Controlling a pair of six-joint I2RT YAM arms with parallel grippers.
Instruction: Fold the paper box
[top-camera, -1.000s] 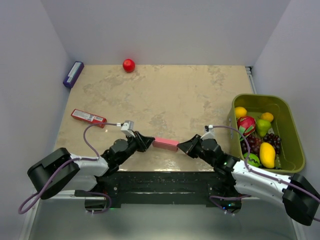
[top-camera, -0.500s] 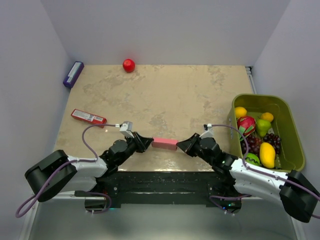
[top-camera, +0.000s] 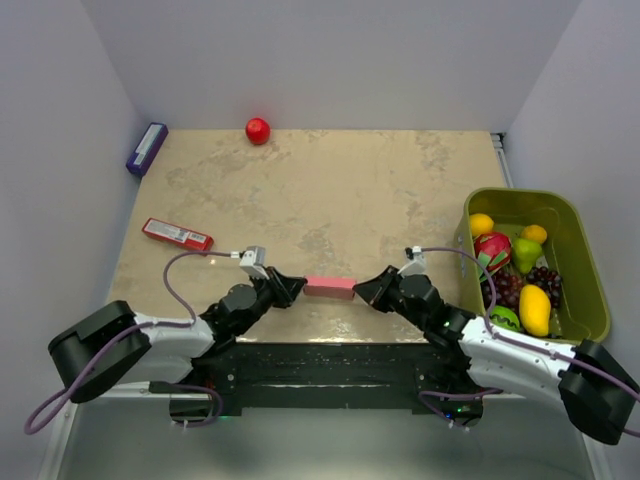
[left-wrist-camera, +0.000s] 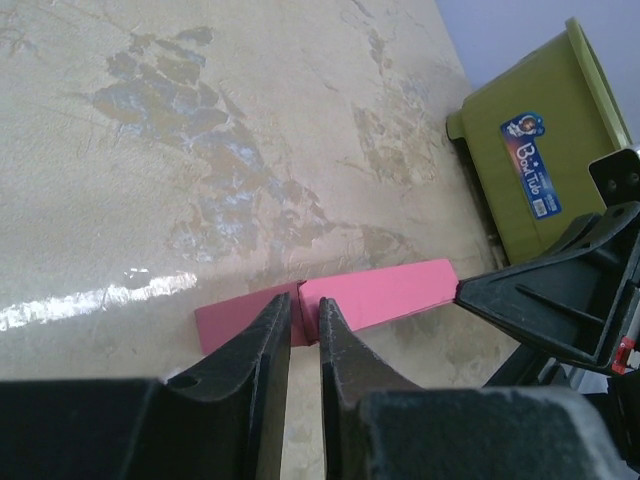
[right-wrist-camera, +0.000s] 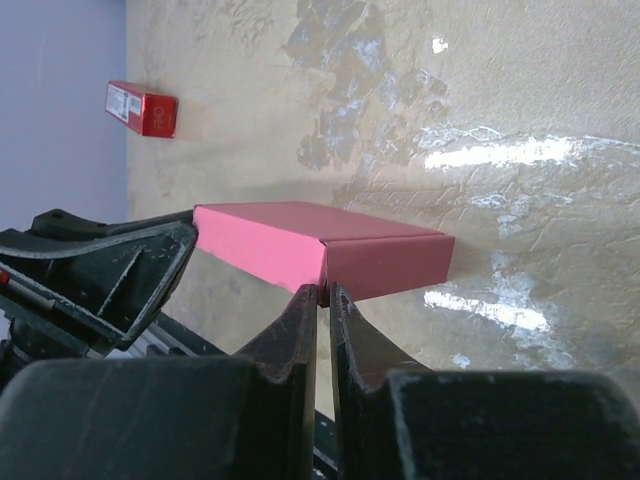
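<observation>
- The pink thin-card paper box (top-camera: 331, 287), folded into a small rectangular block, lies lengthwise left to right at the near middle of the tan marbled table (top-camera: 330, 190), between our two arms.
- Our left gripper (top-camera: 295, 288) meets the box's left end. In the left wrist view its jaws stand only a thin slit apart, pinched on the card by a seam.
- Our right gripper (top-camera: 363, 290) meets the right end. In the right wrist view its jaws are likewise nearly together, clamped on the box's near edge at a seam.
- We cannot tell whether the box rests on the table or hangs just above it.
- An olive-green plastic bin (top-camera: 575, 215) holding fruit stands at the right edge.
- A flat red bar-shaped packet (top-camera: 177, 234) lies to the left.
- A small red ball (top-camera: 258, 130) sits at the far edge, and a purple oblong box (top-camera: 146, 148) lies in the far left corner.
</observation>
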